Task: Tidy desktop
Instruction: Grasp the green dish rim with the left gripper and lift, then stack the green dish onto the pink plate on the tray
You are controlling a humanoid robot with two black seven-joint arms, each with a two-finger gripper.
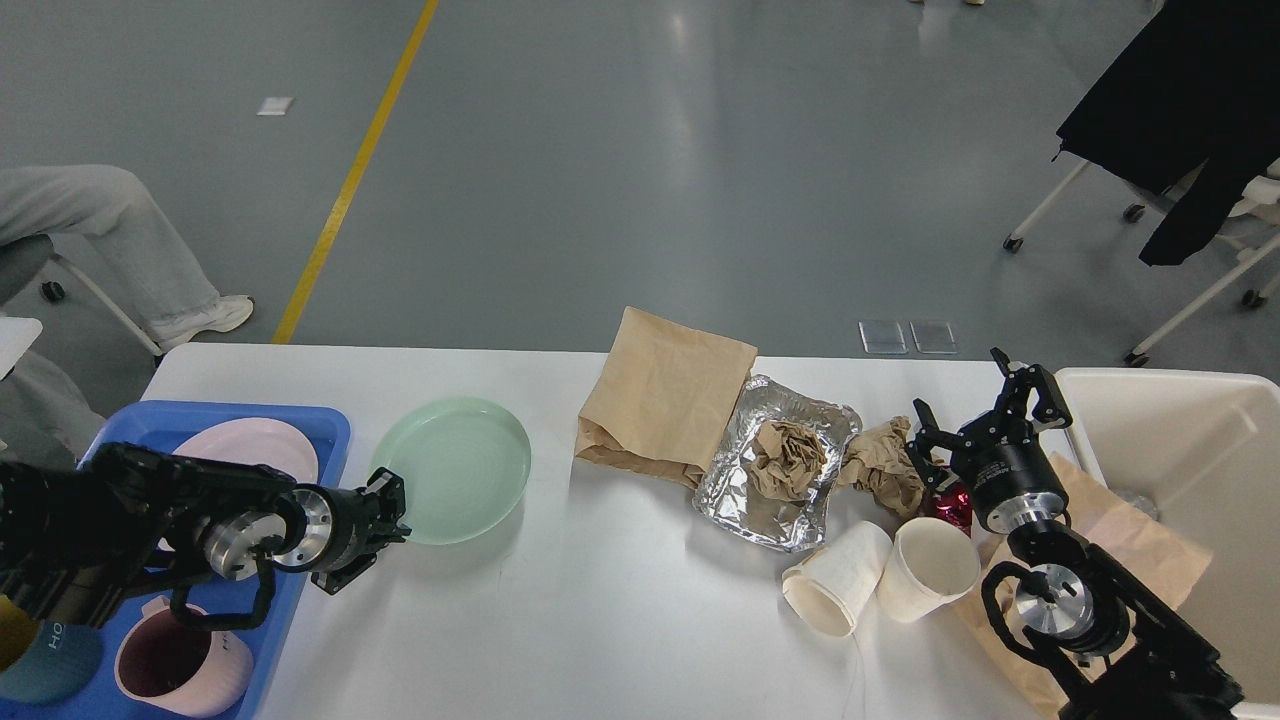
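The white desktop carries litter and dishes. My left gripper is shut on the near-left rim of a pale green plate and holds it a little above the desktop, just right of the blue tray. My right gripper is open and empty, hovering beside a crumpled brown paper and a red shiny wrapper. A brown paper bag, a foil tray with crumpled paper in it, and two paper cups lie in the middle right.
The blue tray holds a pink plate, a pink mug and a teal cup. A cream bin stands at the right edge, with brown paper beside it. A seated person's legs are at the far left.
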